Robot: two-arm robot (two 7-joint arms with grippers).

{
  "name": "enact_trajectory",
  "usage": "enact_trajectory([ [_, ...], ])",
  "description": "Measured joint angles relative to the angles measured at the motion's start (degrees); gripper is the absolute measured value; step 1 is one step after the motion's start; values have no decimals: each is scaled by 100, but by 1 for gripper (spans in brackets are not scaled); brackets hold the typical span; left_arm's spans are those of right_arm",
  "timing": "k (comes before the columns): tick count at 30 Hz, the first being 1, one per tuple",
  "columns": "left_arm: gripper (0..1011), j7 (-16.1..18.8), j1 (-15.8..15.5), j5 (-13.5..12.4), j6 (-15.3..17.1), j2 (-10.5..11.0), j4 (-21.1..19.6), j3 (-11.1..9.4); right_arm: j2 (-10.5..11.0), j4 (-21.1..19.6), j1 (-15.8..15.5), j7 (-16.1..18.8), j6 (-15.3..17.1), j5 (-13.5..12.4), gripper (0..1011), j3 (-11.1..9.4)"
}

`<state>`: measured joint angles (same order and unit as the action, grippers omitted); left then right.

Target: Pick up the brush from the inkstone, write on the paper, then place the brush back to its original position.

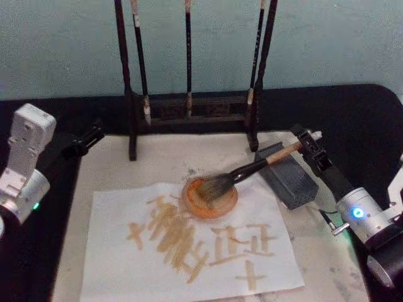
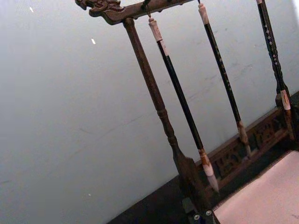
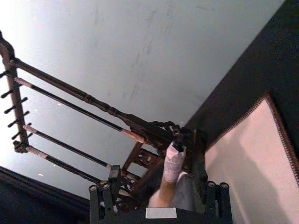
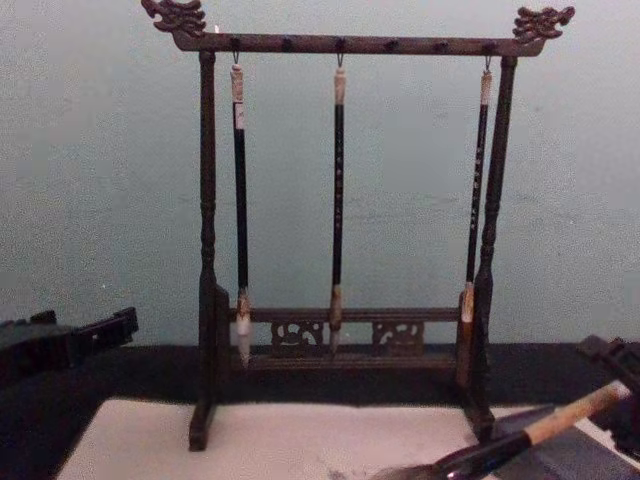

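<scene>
The brush [image 1: 252,168] lies slanted, its tan shaft resting on the dark grey inkstone [image 1: 291,178] and its bushy bristles over an orange dish [image 1: 211,200]. My right gripper [image 1: 306,143] is at the shaft's upper end. In the right wrist view its fingers [image 3: 100,200] stand wide apart, open, on either side of the brush's pale cap [image 3: 174,164]. The paper [image 1: 119,264] lies in front, covered with tan strokes. The chest view shows the brush [image 4: 520,440] low at the right. My left gripper [image 1: 88,138] is parked off the mat's left edge.
A dark wooden rack [image 1: 189,108] with three thin hanging brushes [image 4: 338,200] stands at the back of the cream mat [image 1: 164,160]. The black tabletop [image 1: 359,126] surrounds the mat. A pale wall rises behind.
</scene>
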<state>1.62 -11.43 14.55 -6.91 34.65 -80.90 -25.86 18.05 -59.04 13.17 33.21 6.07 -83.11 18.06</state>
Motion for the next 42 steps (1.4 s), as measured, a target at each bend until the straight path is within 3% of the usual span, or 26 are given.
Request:
enact_trajectory([
  [17,1002,0,0,0,0,0,0,0,88,-228,-126,-375,-149,-75,1001,75],
  [32,1002,0,0,0,0,0,0,0,89,-240,-130,-382,-156,-77,1001,82],
  [42,1000,0,0,0,0,0,0,0,82,-240,-130,-373,-156,-75,806,82],
])
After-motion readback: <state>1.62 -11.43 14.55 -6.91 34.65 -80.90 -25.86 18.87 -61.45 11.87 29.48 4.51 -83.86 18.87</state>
